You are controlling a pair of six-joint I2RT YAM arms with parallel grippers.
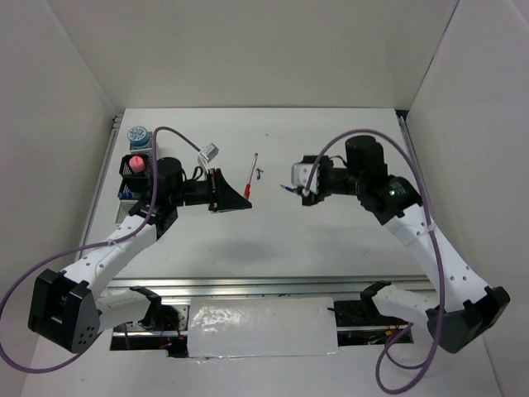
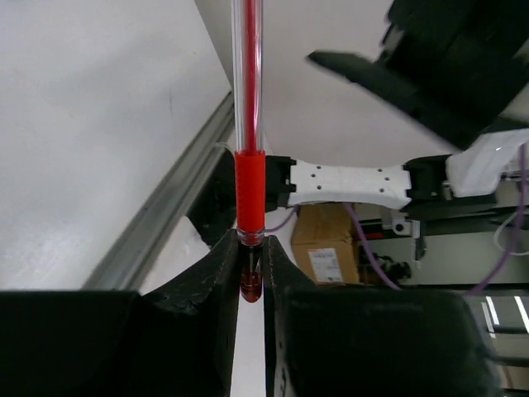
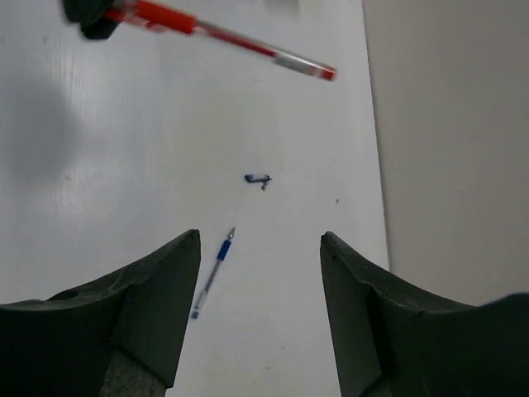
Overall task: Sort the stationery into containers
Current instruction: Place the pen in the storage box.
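My left gripper [image 1: 240, 199] [image 2: 251, 248] is shut on the red end of the red pen [image 1: 252, 174] [image 2: 249, 178], which sticks out past the fingertips toward the far side. The red pen also shows at the top of the right wrist view [image 3: 223, 33]. My right gripper [image 1: 294, 190] [image 3: 260, 240] is open and empty above the table. The blue pen [image 3: 212, 269] [image 1: 285, 189] lies on the white table just inside its left finger [image 3: 157, 289]. The containers [image 1: 126, 175] stand in a row at the far left; one holds a pink block [image 1: 136, 164], and a round blue-white tin [image 1: 137, 135] is at the far end.
A small blue piece [image 1: 260, 173] [image 3: 258, 179] lies on the table between the two pens. A small pale camera is mounted on the left arm. White walls enclose the table on three sides. A metal rail [image 1: 111, 157] runs along the left edge.
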